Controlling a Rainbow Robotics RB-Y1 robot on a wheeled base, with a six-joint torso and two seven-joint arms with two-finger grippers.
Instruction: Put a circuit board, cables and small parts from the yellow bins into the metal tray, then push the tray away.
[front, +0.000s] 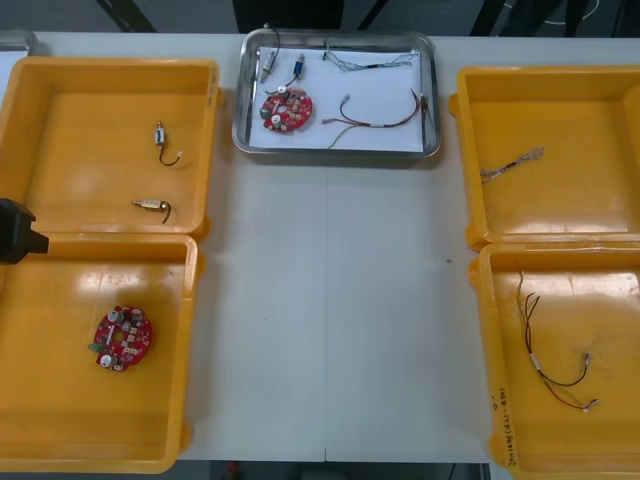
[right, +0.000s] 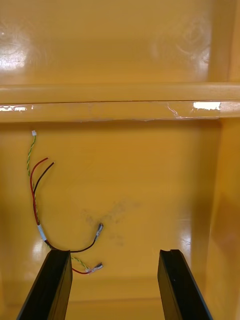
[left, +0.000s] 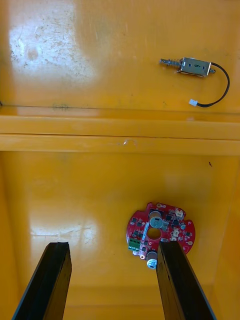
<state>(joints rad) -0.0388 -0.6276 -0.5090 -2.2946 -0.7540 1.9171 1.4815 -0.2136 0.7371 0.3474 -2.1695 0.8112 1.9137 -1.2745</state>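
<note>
Currently the left gripper (left: 112, 282) is held over the near yellow plastic bin on the left (front: 60, 400). Its black fingers (left: 50, 280) are spread wide apart and nothing is gripped between them. A round red circuit board (left: 159, 232) is seen on the bin floor just past the tip of one finger; it is not touched. Beyond the bin wall, in the far left bin (front: 90, 110), a small metal part with a black lead (left: 194, 66) is seen lying flat. The right gripper (right: 114, 285) is held over the near right bin (front: 600, 330), likewise fully open and empty. A thin black, red and yellow cable (right: 42, 232) is laid on the floor there, curling close by one fingertip. A twisted cable (front: 512, 163) is seen in the far right bin (front: 560, 110). The shiny metal tray with a white inside (front: 338, 153) is placed at the far middle of the table, between the far bins. A second red circuit board (front: 286, 108), several cables and small parts are held in it.
</note>
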